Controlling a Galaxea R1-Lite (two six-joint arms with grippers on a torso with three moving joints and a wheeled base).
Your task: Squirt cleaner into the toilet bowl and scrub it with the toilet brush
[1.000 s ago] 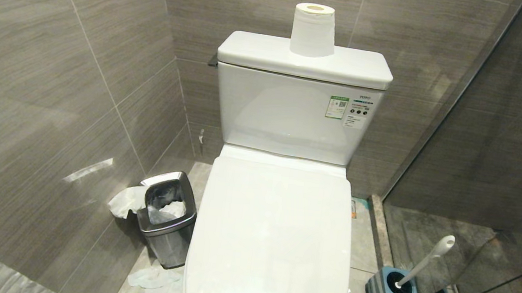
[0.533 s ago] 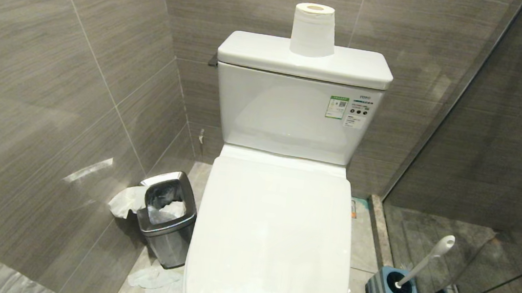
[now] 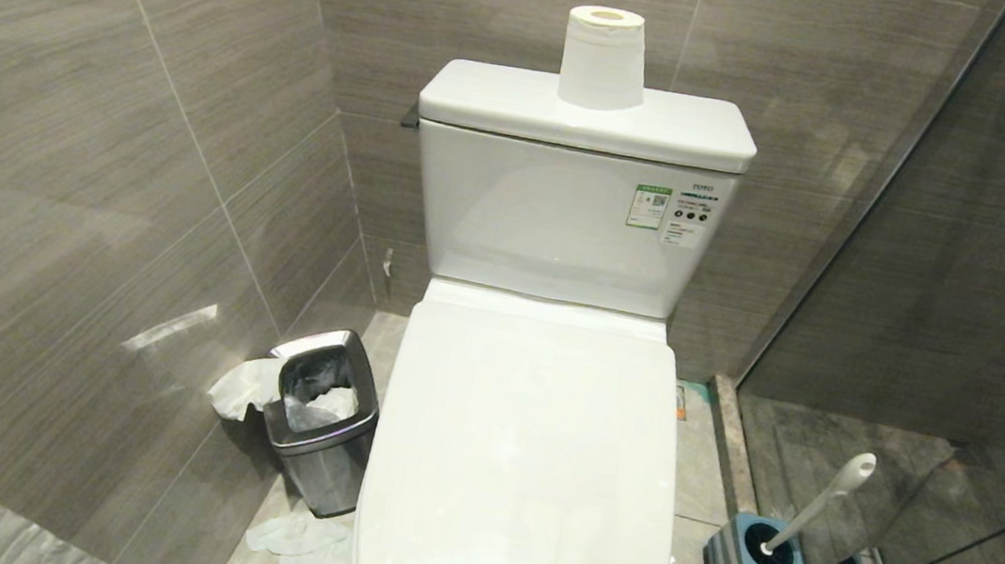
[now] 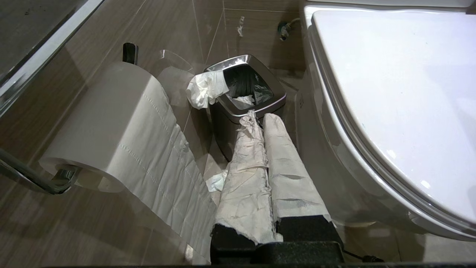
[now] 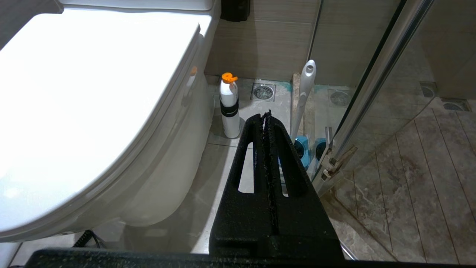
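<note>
Left gripper [image 4: 260,118]: its two fingers, wrapped in white paper, are pressed together. It holds nothing. It hangs low beside the toilet, with the bin past its tips.
Right gripper [image 5: 266,116]: black fingers are pressed together with nothing between them. It hangs low on the other side of the toilet.
Toilet bowl [image 3: 518,473]: the white lid is down, so the inside is hidden.
Toilet brush [image 3: 821,501]: it stands tilted in its blue-topped holder [image 3: 754,561] on the floor, by the glass door [image 3: 967,278].
Bottle [image 5: 229,106]: white with an orange cap, upright on the floor just beside the toilet.
Bin [image 3: 322,413]: shiny steel, with paper inside.
Paper roll [image 3: 603,57]: it stands on the tank [image 3: 566,223].
Room: grey tiled walls and floor.
</note>
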